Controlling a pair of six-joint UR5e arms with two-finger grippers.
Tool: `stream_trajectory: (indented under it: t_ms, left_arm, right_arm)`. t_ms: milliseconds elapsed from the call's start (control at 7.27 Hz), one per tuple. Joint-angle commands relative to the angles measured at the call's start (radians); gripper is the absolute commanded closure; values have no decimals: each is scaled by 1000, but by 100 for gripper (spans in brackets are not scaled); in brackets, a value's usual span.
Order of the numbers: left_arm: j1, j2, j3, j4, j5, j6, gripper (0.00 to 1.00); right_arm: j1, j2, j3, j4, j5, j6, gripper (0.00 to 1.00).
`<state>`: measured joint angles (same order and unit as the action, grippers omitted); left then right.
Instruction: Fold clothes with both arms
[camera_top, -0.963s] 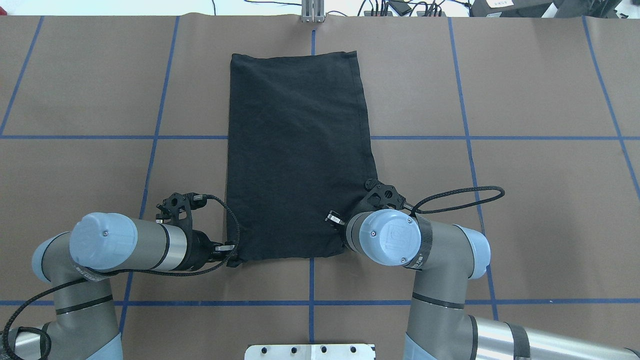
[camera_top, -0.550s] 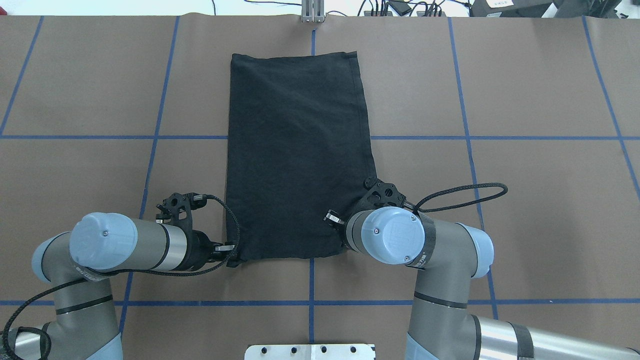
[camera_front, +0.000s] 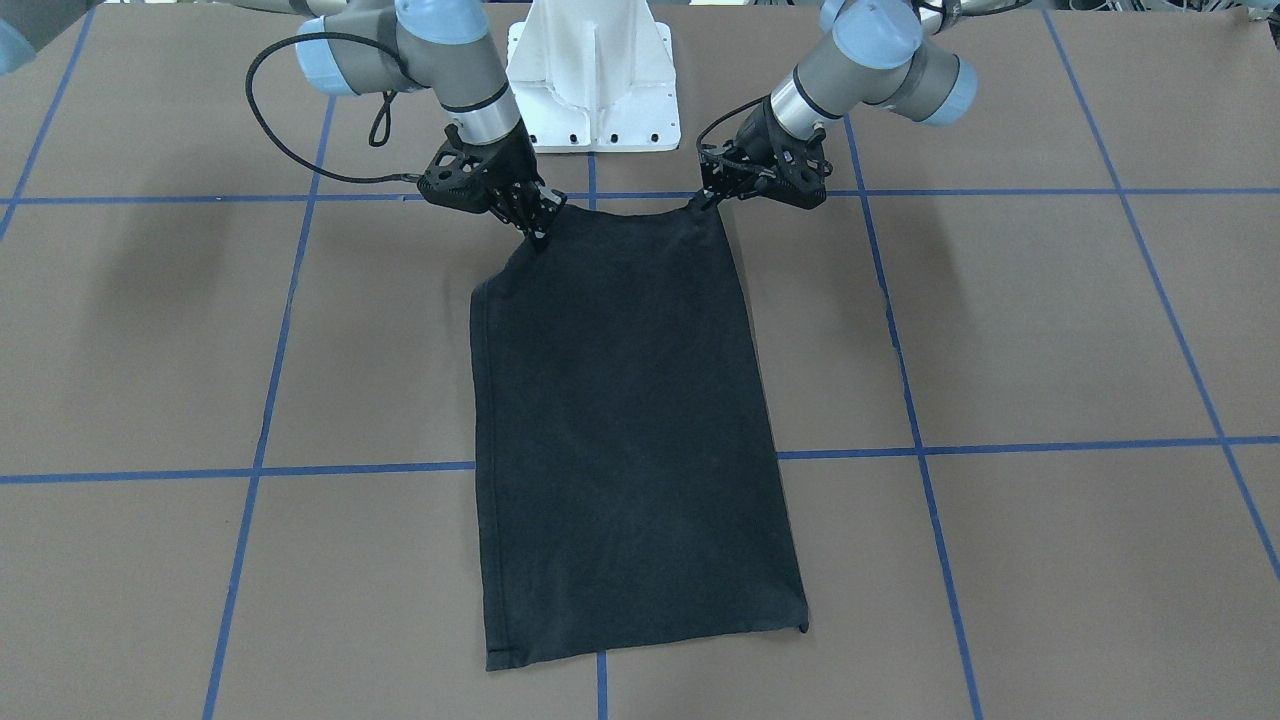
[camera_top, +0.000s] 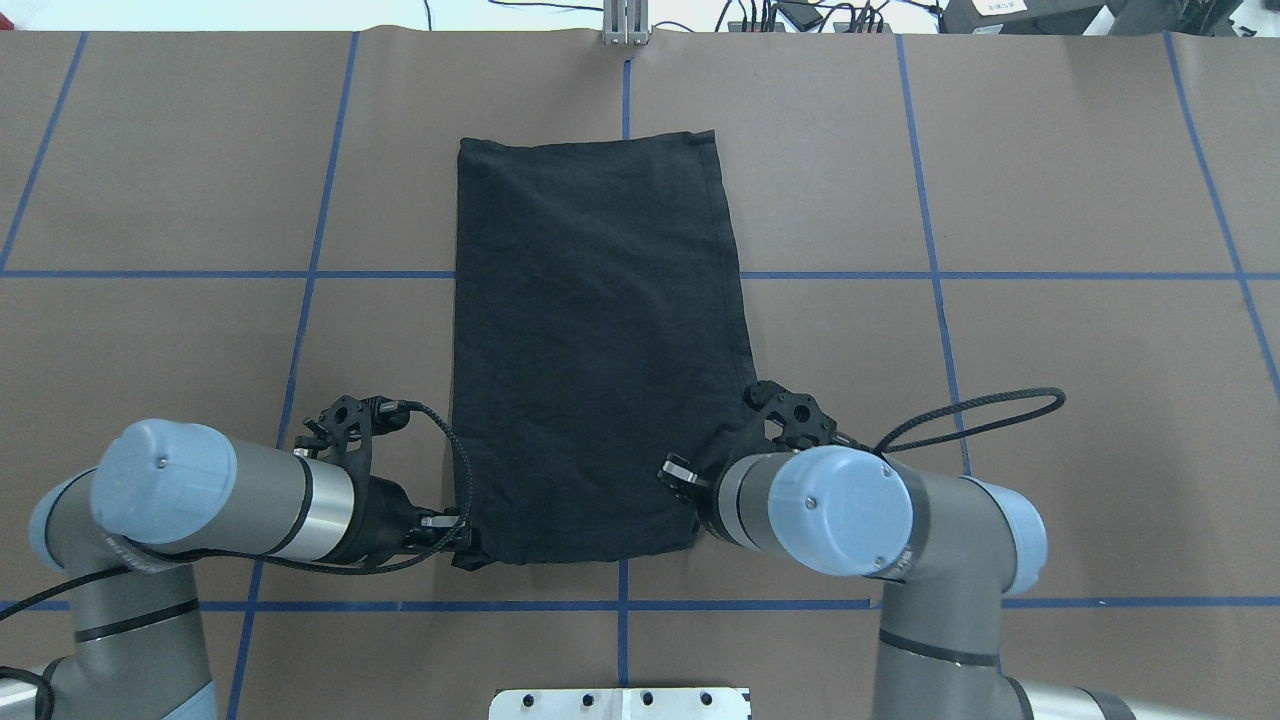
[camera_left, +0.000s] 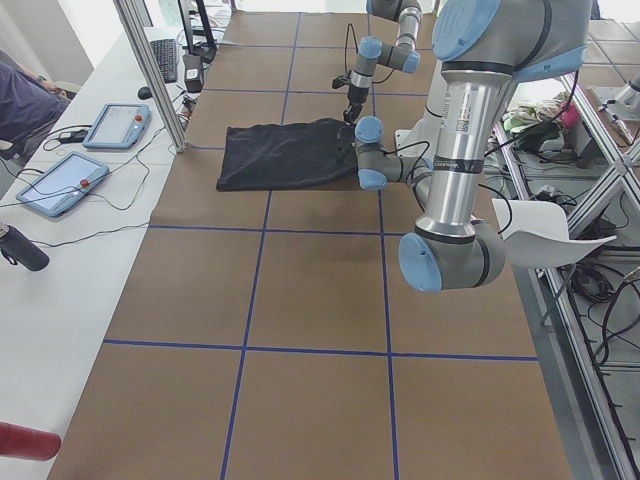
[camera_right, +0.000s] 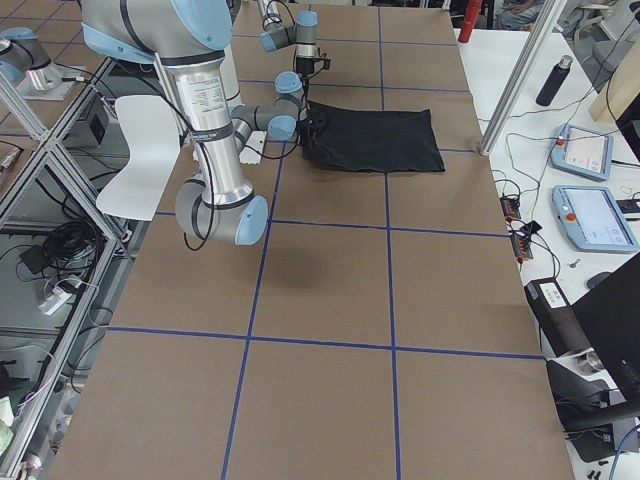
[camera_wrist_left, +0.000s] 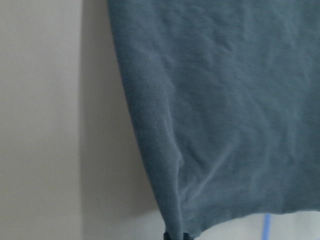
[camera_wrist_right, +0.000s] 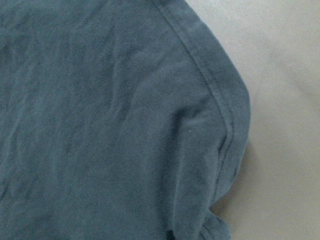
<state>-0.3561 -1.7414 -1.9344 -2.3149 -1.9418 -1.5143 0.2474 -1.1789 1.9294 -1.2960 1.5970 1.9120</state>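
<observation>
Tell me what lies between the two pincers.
Only the black T-shirt: its robot-side edge spans from the left pincer to the right pincer, seen in the front-facing view.

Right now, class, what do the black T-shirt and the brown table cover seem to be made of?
T-shirt: soft matte knit, probably cotton; it wrinkles and has a stitched hem. Table cover: matte brown sheet, perhaps paper or vinyl; it lies flat, without glare.

Shirt (camera_top: 590, 340): matt black knit cloth, lightly creased. Table cover (camera_top: 1050, 170): matt brown sheet, smooth, with blue tape (camera_top: 1000, 275) lines. Left arm (camera_top: 250, 490) and right arm (camera_top: 920, 640): satin grey metal; caps (camera_top: 840, 510) smooth, semi-gloss light-blue plastic.
</observation>
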Motion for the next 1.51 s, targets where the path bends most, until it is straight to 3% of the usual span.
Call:
stream_trajectory:
  t_ms: [0, 275, 413, 688, 1376]
  left_arm:
    - [60, 101, -171, 0, -31, -94, 100]
    - [95, 97, -213, 3, -31, -136, 100]
    - [95, 92, -206, 17, -32, -136, 100]
    - [60, 16, -178, 171, -23, -123, 100]
    - [-197, -265, 49, 390, -23, 52, 100]
  right_arm:
    - [-119, -125, 184, -28, -8, 7, 100]
    - [-171, -128, 302, -145, -11, 9, 100]
    - [-172, -119, 304, -150, -12, 9, 100]
    - [-96, -96, 281, -151, -15, -5, 100]
    - [166, 200, -93, -146, -5, -82, 100]
